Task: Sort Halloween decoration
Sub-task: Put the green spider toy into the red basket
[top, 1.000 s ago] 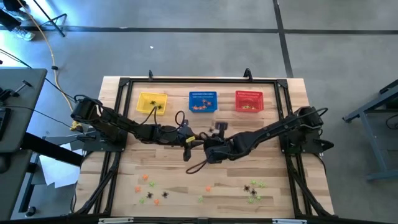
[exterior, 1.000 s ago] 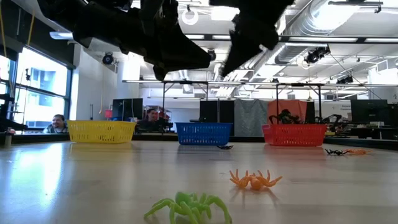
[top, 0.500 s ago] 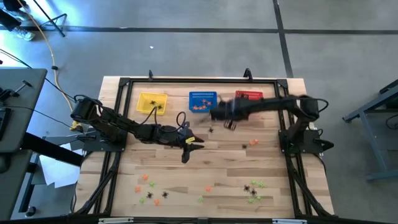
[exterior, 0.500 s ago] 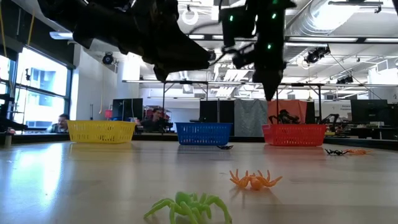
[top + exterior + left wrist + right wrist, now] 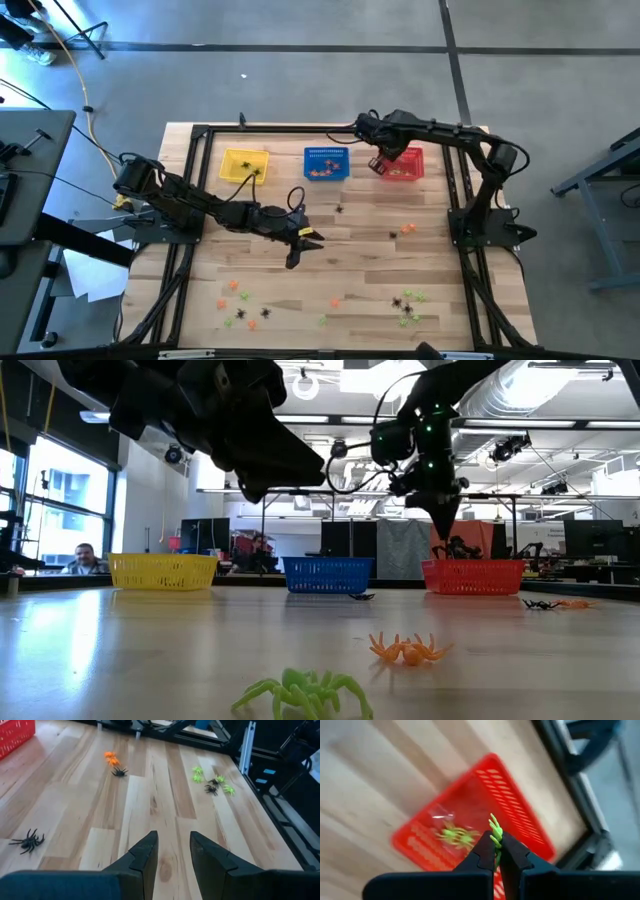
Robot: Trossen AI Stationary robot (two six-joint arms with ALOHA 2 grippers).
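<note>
The right claw (image 5: 496, 851), clenched on a light green plastic spider trinket (image 5: 495, 836), has swung from table centre to above the red mesh basket (image 5: 402, 165); release there comes next. The left claw (image 5: 172, 851) hovers parted, empty, mid-table.

Three mesh baskets stand in a row along the far side of the wooden desk (image 5: 350, 250): yellow basket (image 5: 244, 165) left, blue basket (image 5: 326, 163) middle, red basket (image 5: 403, 165) right. A person (image 5: 82, 558) sits in the room beyond.

Bright even overhead light, soft shadows, right wrist view motion-blurred
</note>
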